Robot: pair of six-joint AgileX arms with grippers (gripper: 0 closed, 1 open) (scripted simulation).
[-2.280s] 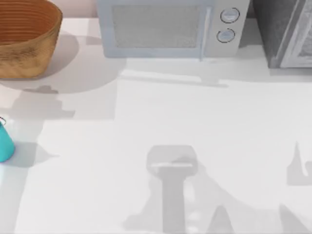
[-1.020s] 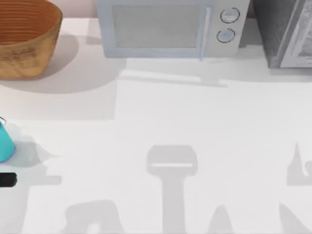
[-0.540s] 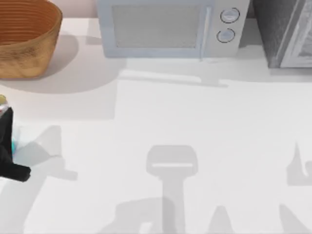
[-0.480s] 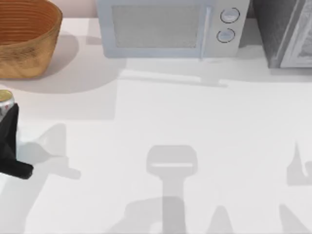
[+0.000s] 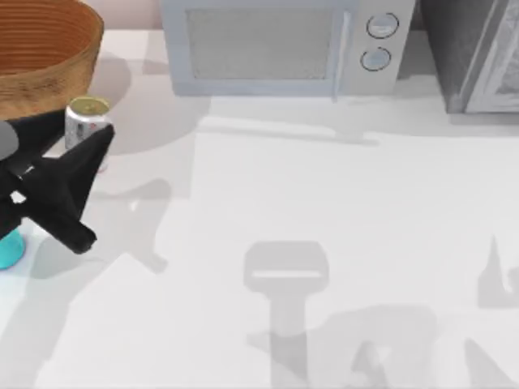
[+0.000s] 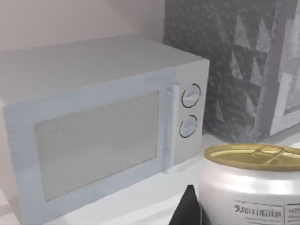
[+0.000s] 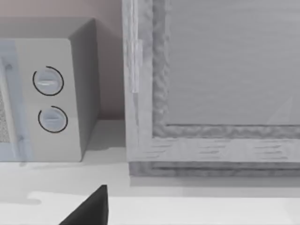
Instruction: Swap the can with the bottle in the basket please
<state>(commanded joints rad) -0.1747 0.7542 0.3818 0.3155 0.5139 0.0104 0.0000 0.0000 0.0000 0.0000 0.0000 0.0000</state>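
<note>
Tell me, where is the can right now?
The can is at the top view's left, held up by the left gripper, just beside the basket.

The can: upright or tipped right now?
Upright: the can shows its gold top level, held by the left hand beside the basket.

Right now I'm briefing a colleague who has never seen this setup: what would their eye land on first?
Probably the black left gripper at the table's left side, holding a small white can with a red label and gold top just in front of the big brown woven wicker basket. A teal bottle peeks out at the table's left edge beneath the arm. Behind, a pale grey microwave stands at the back.
</note>
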